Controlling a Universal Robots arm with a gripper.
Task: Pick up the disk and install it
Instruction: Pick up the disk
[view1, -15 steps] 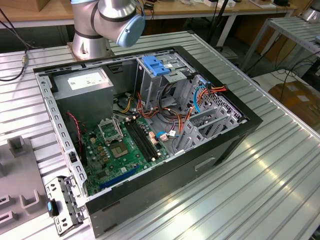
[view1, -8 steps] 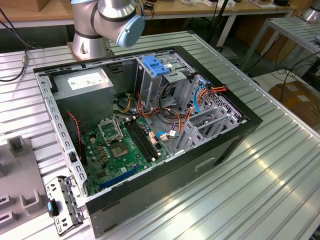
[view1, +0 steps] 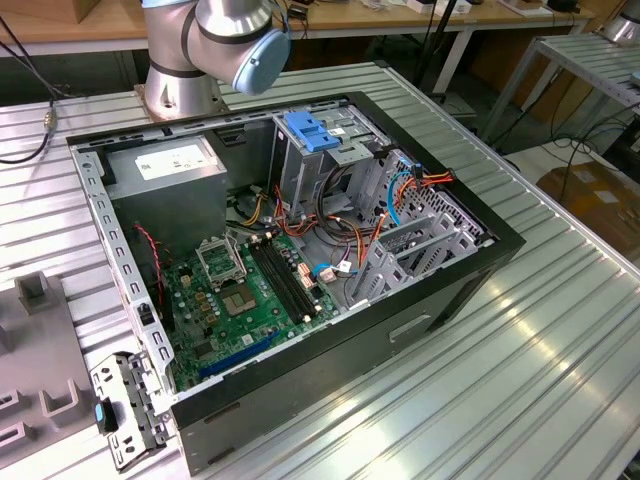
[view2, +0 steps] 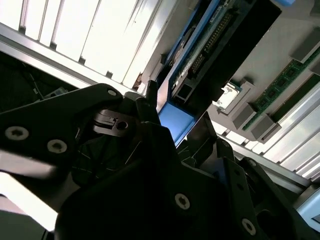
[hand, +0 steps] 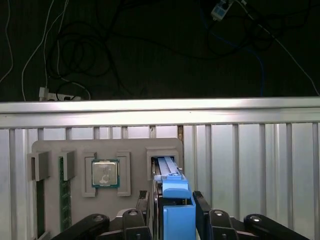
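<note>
The pincer (hand: 176, 202) is closed on the blue rail at one end of the disk (hand: 169, 170). The disk stands edge-on at its slot in the grey tray (hand: 75, 146) on the bench (hand: 250, 165). With so short a hold, the disk may pivot or slip. It could then jam against the slot wall or snag the loose cables (view1: 330, 215) inside the computer case (view1: 300, 400).

A lab: robot arm base (view1: 185, 75), opened computer case (view1: 300, 270), aluminium-slat table (view1: 520, 360).

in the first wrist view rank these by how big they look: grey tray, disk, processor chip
1. grey tray
2. disk, though it is nearest the camera, which inflates it
3. processor chip
</note>
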